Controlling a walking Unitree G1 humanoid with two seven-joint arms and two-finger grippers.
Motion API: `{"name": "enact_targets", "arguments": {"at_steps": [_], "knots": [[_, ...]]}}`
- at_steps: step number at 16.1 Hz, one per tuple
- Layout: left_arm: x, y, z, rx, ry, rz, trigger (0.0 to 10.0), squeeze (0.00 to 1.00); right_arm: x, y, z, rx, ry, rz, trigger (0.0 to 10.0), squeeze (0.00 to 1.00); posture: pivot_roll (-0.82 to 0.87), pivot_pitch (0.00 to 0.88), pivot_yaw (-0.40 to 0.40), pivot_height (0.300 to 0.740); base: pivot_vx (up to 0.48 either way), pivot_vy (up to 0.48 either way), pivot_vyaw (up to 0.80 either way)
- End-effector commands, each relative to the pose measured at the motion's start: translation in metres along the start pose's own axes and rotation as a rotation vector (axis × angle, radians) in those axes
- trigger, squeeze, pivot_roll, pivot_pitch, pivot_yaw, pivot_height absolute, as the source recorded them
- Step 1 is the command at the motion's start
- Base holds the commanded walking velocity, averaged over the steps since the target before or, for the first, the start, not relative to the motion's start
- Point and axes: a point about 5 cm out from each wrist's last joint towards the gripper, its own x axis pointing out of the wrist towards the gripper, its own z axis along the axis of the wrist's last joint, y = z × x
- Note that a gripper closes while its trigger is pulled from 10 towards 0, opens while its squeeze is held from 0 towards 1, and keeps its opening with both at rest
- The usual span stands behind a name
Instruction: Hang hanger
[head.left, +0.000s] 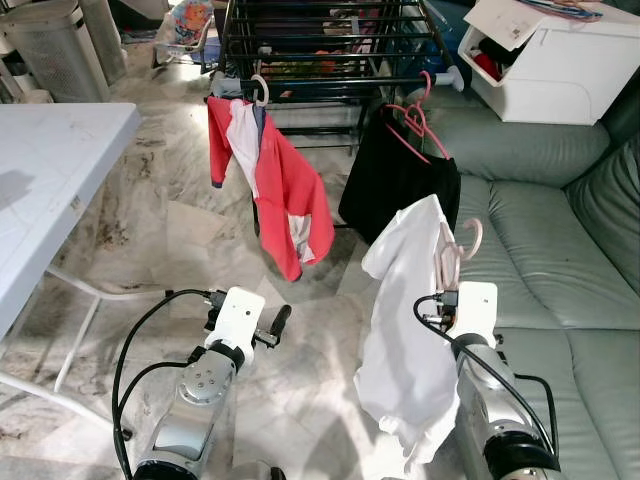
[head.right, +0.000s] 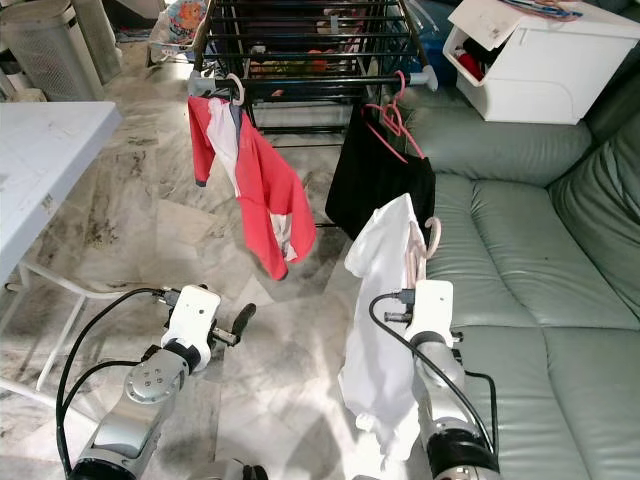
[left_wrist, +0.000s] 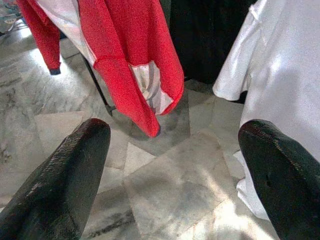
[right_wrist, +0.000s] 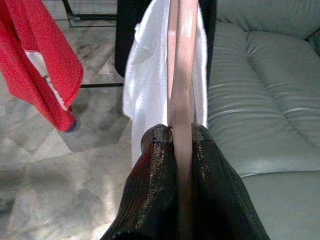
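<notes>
Our right gripper (right_wrist: 181, 131) is clamped on the pale pink hanger (right_wrist: 183, 75), both black fingers (right_wrist: 159, 165) pressed flat against its sides. A white shirt (head.left: 405, 330) hangs from that hanger and drapes down just left of the gripper, partly covered by our right arm. The hanger's hook (head.left: 470, 238) stands just above the gripper, apart from any rail.

Ahead of the right gripper and above it runs the front bar of the black drying rack (head.left: 330, 82). On that bar, straight ahead, a black garment (head.left: 395, 180) hangs on a pink hanger (head.left: 415, 120); further left a red jacket (head.left: 285, 195) hangs on a white hanger (head.left: 259, 92). The bar between those two is bare.

Our left gripper (left_wrist: 172, 165) is held low, left of the white shirt, its fingers (left_wrist: 70, 175) spread wide with nothing between them, only floor beyond.

The floor is grey-veined marble tile (head.left: 180, 240), open between our grippers and the rack. Right of the right gripper sits a grey-green leather sofa (head.left: 560, 250), close alongside; a white storage box (head.left: 560, 60) stands beyond it. Left of the left gripper is the edge of a white folding table (head.left: 50, 180), and far ahead on the left a grey laundry basket (head.left: 55, 45).
</notes>
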Motion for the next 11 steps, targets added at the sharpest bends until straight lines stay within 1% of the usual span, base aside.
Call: {"name": "enact_targets", "arguments": {"at_steps": [1, 3, 6, 7, 8, 11], "knots": [[-0.0024, 0.0115, 0.0014, -0.001, -0.017, 0.054, 10.0, 0.0, 0.0008, -0.0031, 0.0158, 0.0, -0.086, -0.003, 10.0, 0.0, -0.01, 0.0, 0.025, 0.74, 0.0, 0.0, 0.0], [-0.0048, 0.0173, -0.0012, -0.003, -0.014, 0.078, 10.0, 0.0, -0.002, -0.0083, 0.0121, -0.002, -0.081, -0.012, 10.0, 0.0, -0.01, 0.0, 0.027, 0.74, 0.0, 0.0, 0.0], [-0.0028, 0.0168, 0.001, -0.023, -0.021, 0.075, 10.0, 0.0, -0.0029, -0.0077, 0.0109, -0.01, -0.081, -0.006, 10.0, 0.0, -0.01, 0.0, 0.027, 0.74, 0.0, 0.0, 0.0], [-0.0021, 0.0161, 0.0017, -0.033, -0.019, 0.075, 10.0, 0.0, -0.0024, -0.0069, 0.0113, 0.001, -0.081, -0.006, 10.0, 0.0, -0.01, 0.0, 0.029, 0.74, 0.0, 0.0, 0.0], [-0.0019, 0.0159, 0.0016, -0.044, -0.021, 0.076, 10.0, 0.0, -0.0019, -0.006, 0.012, 0.004, -0.079, -0.003, 10.0, 0.0, -0.01, 0.0, 0.029, 0.74, 0.0, 0.39, 0.0], [-0.0019, 0.0172, 0.0005, -0.03, -0.013, 0.082, 10.0, 0.0, -0.0017, -0.0057, 0.0108, 0.0, -0.071, -0.002, 10.0, 0.0, -0.01, 0.0, 0.028, 0.74, 0.0, 0.455, -0.71]]}}
